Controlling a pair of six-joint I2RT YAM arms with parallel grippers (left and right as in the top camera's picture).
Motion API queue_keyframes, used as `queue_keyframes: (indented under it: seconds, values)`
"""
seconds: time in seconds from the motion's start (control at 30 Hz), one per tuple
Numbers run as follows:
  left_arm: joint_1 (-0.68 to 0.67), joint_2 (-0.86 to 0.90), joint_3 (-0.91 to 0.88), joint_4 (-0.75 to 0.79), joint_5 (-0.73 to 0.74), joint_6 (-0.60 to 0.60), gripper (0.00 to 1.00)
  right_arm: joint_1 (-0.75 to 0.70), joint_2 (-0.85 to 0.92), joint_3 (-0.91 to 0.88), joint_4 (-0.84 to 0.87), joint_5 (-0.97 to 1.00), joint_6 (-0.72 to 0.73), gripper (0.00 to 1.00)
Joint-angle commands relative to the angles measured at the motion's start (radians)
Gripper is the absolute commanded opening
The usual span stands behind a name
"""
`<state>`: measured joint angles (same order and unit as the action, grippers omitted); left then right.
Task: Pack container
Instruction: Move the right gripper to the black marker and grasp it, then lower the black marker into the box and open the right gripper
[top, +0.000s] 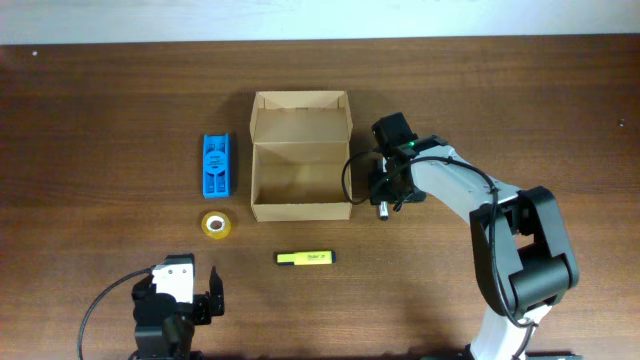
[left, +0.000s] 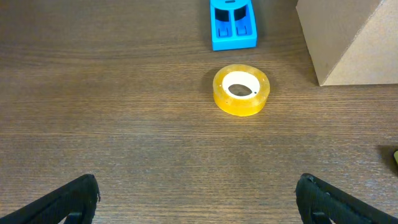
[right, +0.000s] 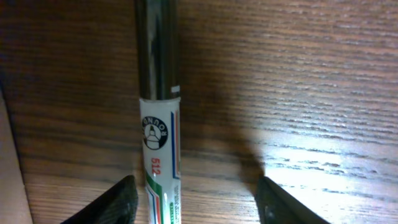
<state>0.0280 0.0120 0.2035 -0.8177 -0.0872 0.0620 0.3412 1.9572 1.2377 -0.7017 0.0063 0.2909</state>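
One container (top: 300, 170), tan cardboard, stands open at the middle of the counter (top: 500, 80). Its hinged flap is thrown back on the far side, and its cavity is bare as far as the overhead view shows.

Assessment: light and thin-walled, stiff along the folds but liable to dent or skid if pushed. The surface looks dry, not slippery. If it needs steadying, the best hold is a pinch over the rim of a side wall near a corner, or a flat press against that wall. The flap is the weak point and should be turned by its free edge.

My right jaws hang just beside the container's right wall, spread wide and grasping nothing. They straddle a marker (right: 158, 137) lying on the counter, nearer one side than the other. Judgement: the marker is the next item to be taken and packed.

My left jaws are also released and empty, low near the counter's front edge and well apart from the container. Ahead of them sit a yellow tape roll (left: 241, 90) and a blue plastic item (left: 233, 25). A yellow highlighter (top: 305, 258) lies in front of the container.
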Motion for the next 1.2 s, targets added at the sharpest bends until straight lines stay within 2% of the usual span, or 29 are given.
queue_keyframes:
  seconds: [0.0,0.17,0.4,0.67,0.73,1.03,1.17]
  values:
    - [-0.005,-0.006,-0.008,0.003,-0.014,-0.010,1.00,0.007,0.026,-0.010,-0.001,-0.011,0.006,0.56]
    - [-0.005,-0.006,-0.008,0.003,-0.014,-0.010,1.00,0.007,0.026,-0.010,-0.001,-0.025,0.006,0.30]
    - [-0.005,-0.006,-0.008,0.003,-0.014,-0.010,0.99,0.007,0.024,-0.008,-0.001,-0.024,0.005,0.16]
    - [-0.005,-0.006,-0.008,0.003,-0.014,-0.010,0.99,0.005,0.008,0.013,-0.008,-0.025,0.002,0.09]
    - [-0.005,-0.006,-0.008,0.003,-0.015,-0.010,1.00,0.005,0.001,0.019,-0.016,-0.024,0.003,0.04]
    - [-0.005,-0.006,-0.008,0.003,-0.014,-0.010,1.00,0.005,-0.063,0.136,-0.108,-0.021,0.001,0.04]
    - [-0.005,-0.006,-0.008,0.003,-0.014,-0.010,1.00,0.006,-0.086,0.191,-0.159,-0.022,-0.042,0.03]
